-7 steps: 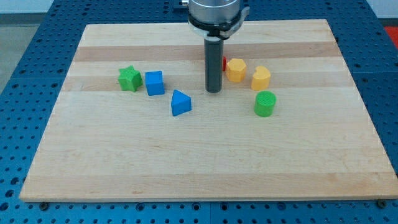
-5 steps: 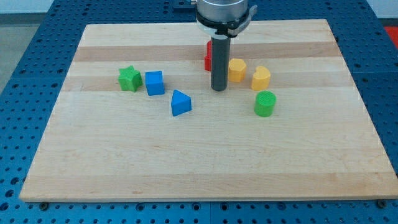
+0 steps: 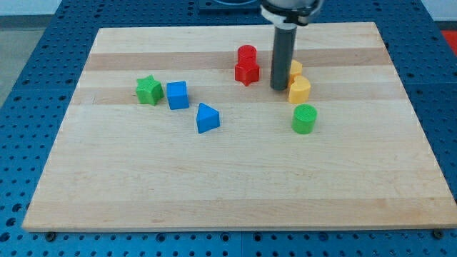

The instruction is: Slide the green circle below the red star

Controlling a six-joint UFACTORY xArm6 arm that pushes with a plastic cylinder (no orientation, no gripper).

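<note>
And the rod is on the move: my tip (image 3: 280, 88) has swept from the middle of the frame toward the right in well under a second, and now it plants itself just left of the yellow blocks. There is no hand here to spread or pinch, only the bare rod end resting at board height.

That sweep uncovers what the rod was hiding. The red star (image 3: 247, 72) now shows in full in the upper middle, with a red cylinder (image 3: 247, 54) touching it just above. The star has not budged.

The green circle (image 3: 304, 118) sits right of centre, low and to the right of my tip, exactly where it was a moment ago, untouched. A yellow block (image 3: 300, 90) stands directly above it, and a second yellow block (image 3: 295, 68) peeks out behind the rod.

So the push has not begun. My read: the tip is heading round the circle's right side, because the circle must travel leftward to land under the star.

Off to the left, the green star (image 3: 148, 90), blue cube (image 3: 178, 95) and blue triangle (image 3: 208, 118) sit idle on the wooden board (image 3: 228, 193).
</note>
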